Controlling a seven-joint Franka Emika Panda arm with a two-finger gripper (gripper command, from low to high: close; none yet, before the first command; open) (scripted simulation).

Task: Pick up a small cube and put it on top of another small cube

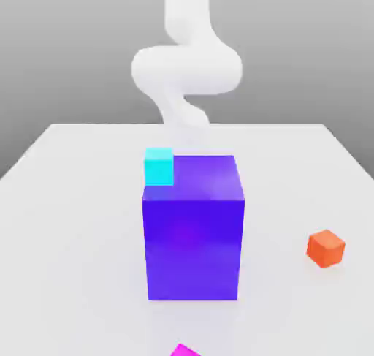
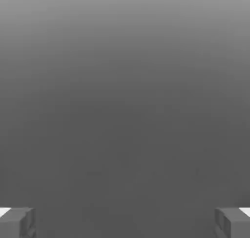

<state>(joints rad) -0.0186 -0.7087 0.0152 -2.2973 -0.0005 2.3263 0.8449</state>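
White surface [image 1: 80, 201] spreads across the exterior view under a grey backdrop, and it carries every block I can see. My arm [image 1: 186, 69], white and curved, rises behind the big block at the far side of the surface.

Landmark: large blue-violet block [image 1: 193, 230], standing upright near the middle of the surface. All places below are taken from it.

Cyan cube [image 1: 159, 166]: small, at the block's upper far corner toward the exterior view's left. It overlaps the block's top edge in the picture; I cannot tell whether it rests on the block or sits on the surface behind it.

Orange cube [image 1: 326, 248]: small, on the surface, well apart from the block toward the exterior view's right, level with the block's lower half, turned slightly askew.

Magenta cube [image 1: 185, 351]: on the surface in front of the block, nearer the camera, cut off by the picture's edge so only a corner shows.

My tool [image 2: 125, 222]: in the hand view its two grey fingertips [image 2: 17, 222] stand far apart at opposite sides with nothing between them, so the jaws are spread wide and carry nothing. Beyond them is plain grey.

No small cube is stacked on another.
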